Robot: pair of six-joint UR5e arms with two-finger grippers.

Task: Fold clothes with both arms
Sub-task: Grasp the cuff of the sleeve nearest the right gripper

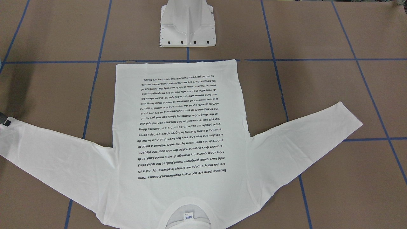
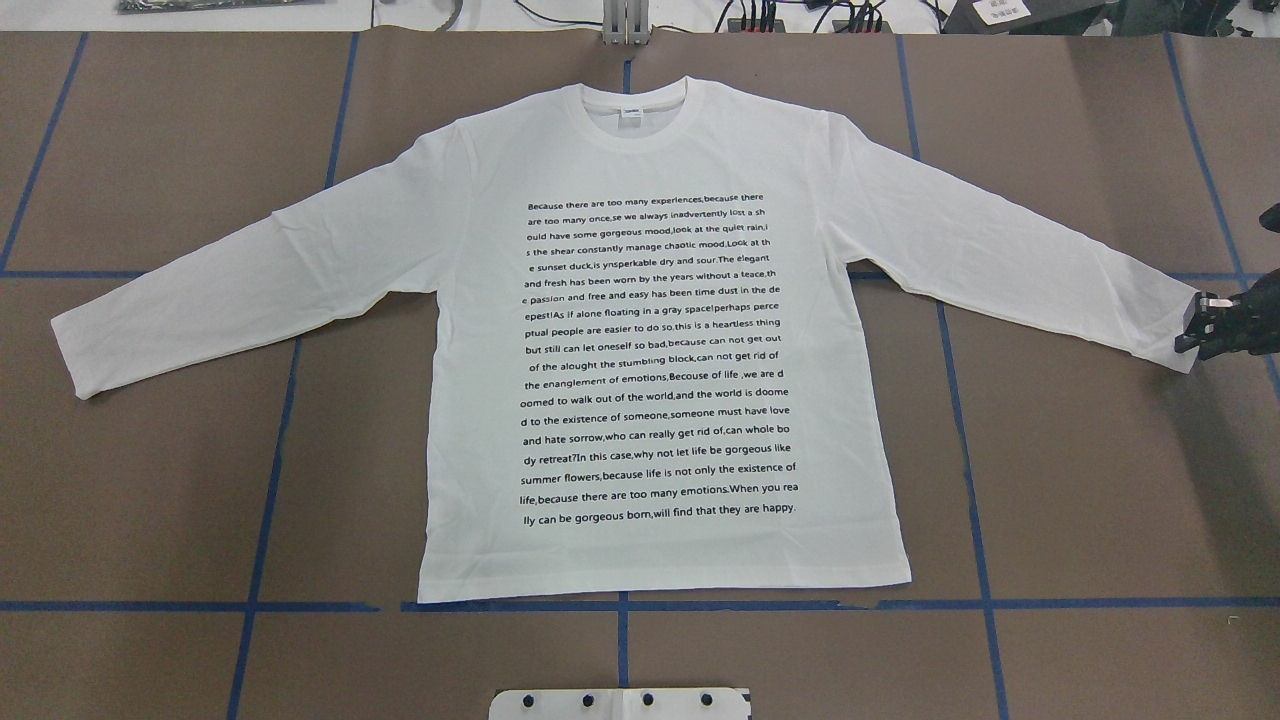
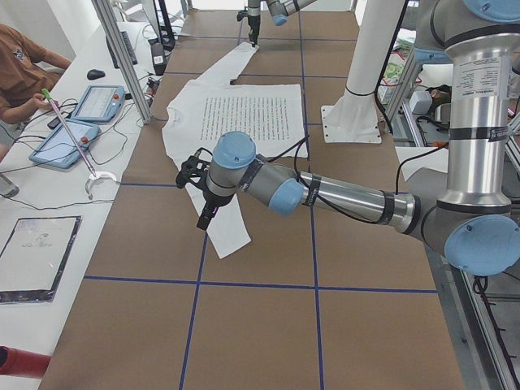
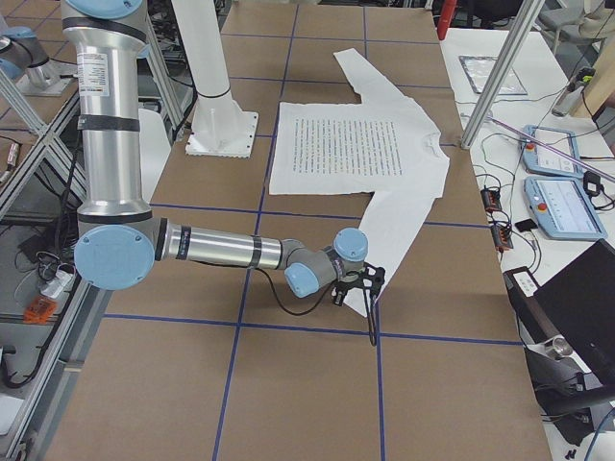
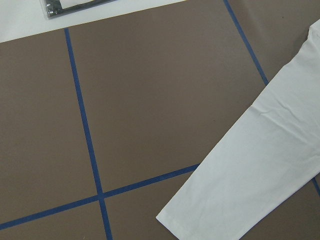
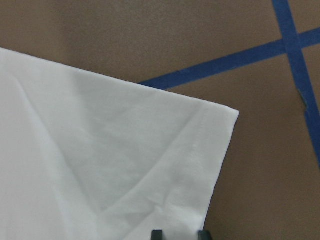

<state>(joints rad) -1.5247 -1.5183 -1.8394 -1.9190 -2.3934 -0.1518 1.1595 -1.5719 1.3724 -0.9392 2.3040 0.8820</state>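
Jaws of the right gripper (image 6: 180,235) stand slightly apart, straddling the right cuff (image 2: 1180,340); the shirt (image 2: 650,350) lies flat mid-table (image 2: 1100,480), sleeve running inward; left gripper (image 3: 203,218) hovers above the left cuff (image 3: 231,244), its jaws wide open.

The wide flat table (image 2: 150,480) had a brown cover, and thin blue tape lines (image 2: 150,606) cut it into big squares. A big white long-sleeved cloth shirt (image 2: 480,250) lay flat on it, with its black words facing up and both sleeves spread out to the sides. Its bottom edge lay along one tape line. Near that edge stood the white square foot of a post (image 1: 187,30).
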